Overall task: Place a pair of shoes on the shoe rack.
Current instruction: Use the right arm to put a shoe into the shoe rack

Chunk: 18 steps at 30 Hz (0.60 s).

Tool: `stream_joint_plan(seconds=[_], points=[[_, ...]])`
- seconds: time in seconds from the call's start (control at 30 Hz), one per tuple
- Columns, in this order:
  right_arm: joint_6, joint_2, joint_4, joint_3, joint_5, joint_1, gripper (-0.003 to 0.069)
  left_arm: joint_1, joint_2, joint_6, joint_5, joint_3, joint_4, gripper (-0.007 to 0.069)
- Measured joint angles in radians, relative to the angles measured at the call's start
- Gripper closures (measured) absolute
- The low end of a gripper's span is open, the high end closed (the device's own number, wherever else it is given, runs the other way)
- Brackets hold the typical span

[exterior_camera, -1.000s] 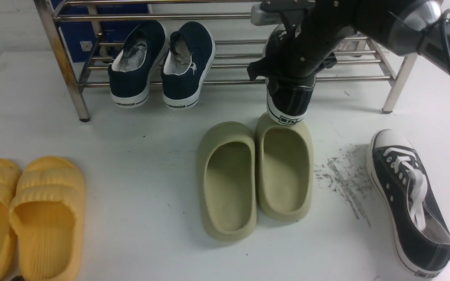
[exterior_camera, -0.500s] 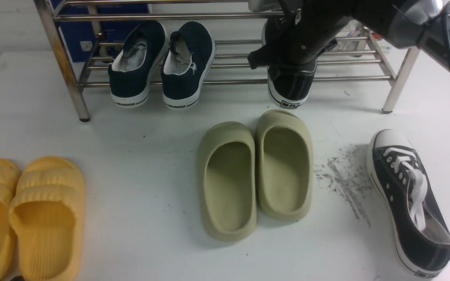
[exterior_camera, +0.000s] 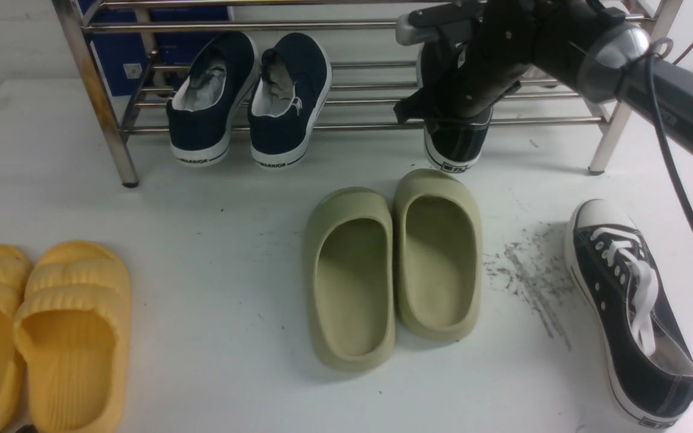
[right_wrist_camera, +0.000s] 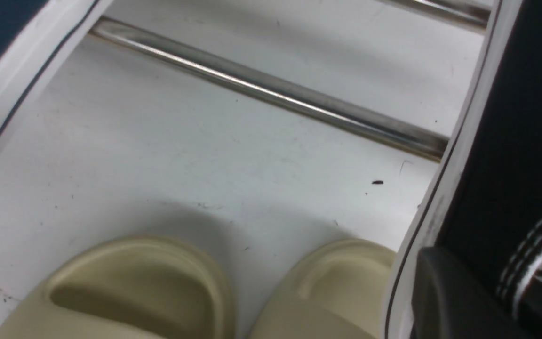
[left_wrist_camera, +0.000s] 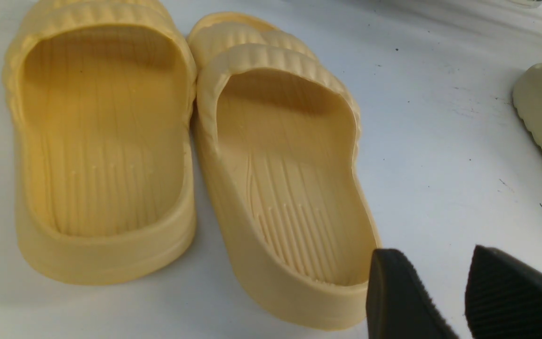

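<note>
One black sneaker (exterior_camera: 458, 144) lies on the lower bars of the steel shoe rack (exterior_camera: 352, 126), heel toward me and overhanging the front bar; my arm hides its toe. My right gripper (exterior_camera: 464, 99) is shut on this sneaker's side wall, seen close in the right wrist view as black canvas (right_wrist_camera: 511, 141) with one finger (right_wrist_camera: 454, 296) against it. The other black sneaker (exterior_camera: 629, 313) lies on the table at the right, white laces up. In the left wrist view my left gripper (left_wrist_camera: 433, 254) is open by the yellow slides, holding nothing.
Navy slip-ons (exterior_camera: 250, 96) sit on the rack's left half. Olive slides (exterior_camera: 394, 264) lie just before the rack, under the held sneaker's heel. Yellow slides (exterior_camera: 40, 337) lie at the near left, beside my left gripper. A blue box (exterior_camera: 118, 54) stands behind the rack.
My right arm carried the sneaker from above the olive slide back onto the rack's lower bars, then slightly right. The other shoes stayed put.
</note>
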State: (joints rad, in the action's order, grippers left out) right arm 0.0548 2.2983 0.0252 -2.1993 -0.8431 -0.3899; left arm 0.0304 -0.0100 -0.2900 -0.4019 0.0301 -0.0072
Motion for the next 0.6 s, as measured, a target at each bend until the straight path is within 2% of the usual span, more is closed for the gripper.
stream_joint_plan(seconds=[0.13, 0.37, 0.47, 0.6], points=[[0.000, 0.000, -0.003, 0.000, 0.017, 0.000, 0.0599, 0.000, 0.000, 0.000, 0.000, 0.000, 0.000, 0.0386], [0.000, 0.000, -0.025, -0.003, 0.045, 0.000, 0.0484, 0.000, 0.000, 0.000, 0.000, 0.000, 0.000, 0.0386], [-0.002, -0.007, -0.025, -0.008, 0.049, 0.000, 0.0400, 0.000, 0.000, 0.000, 0.000, 0.000, 0.000, 0.0386], [-0.004, -0.025, -0.017, -0.009, 0.016, 0.000, 0.0358, 0.000, 0.000, 0.000, 0.000, 0.000, 0.000, 0.0386]])
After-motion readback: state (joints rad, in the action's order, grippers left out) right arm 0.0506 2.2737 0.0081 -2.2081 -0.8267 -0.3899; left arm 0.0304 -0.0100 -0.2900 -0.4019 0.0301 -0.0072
